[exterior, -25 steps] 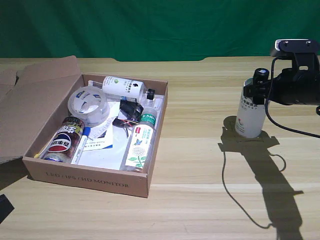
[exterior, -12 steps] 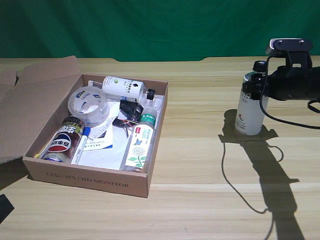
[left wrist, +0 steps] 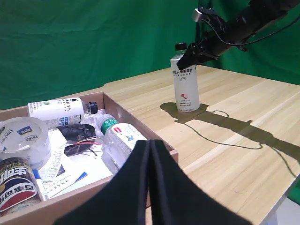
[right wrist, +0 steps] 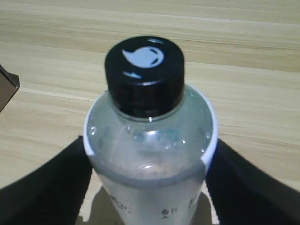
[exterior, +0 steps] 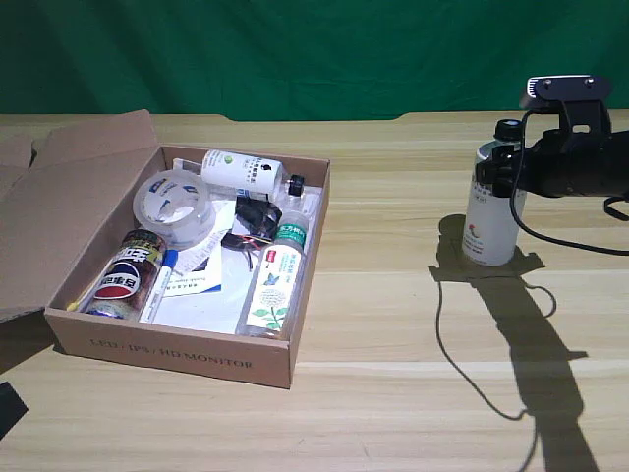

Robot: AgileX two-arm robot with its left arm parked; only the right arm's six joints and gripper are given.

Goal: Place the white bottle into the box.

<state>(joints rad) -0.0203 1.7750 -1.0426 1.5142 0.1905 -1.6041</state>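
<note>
Meanwhile, jaws pinching the upright white bottle (exterior: 490, 210), well apart from the crowded box (exterior: 187, 356).

I see bright light from behind and above; the arm (exterior: 580, 162) throws a long dark shadow toward me on the surface (exterior: 393, 324). The black cap (right wrist: 144, 75) has a white logo. Close shapes look blurry.

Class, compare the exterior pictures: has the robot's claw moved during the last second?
Yes. The claw has shifted toward the exterior view's left and slightly up the white bottle, which stands on the table.
</note>
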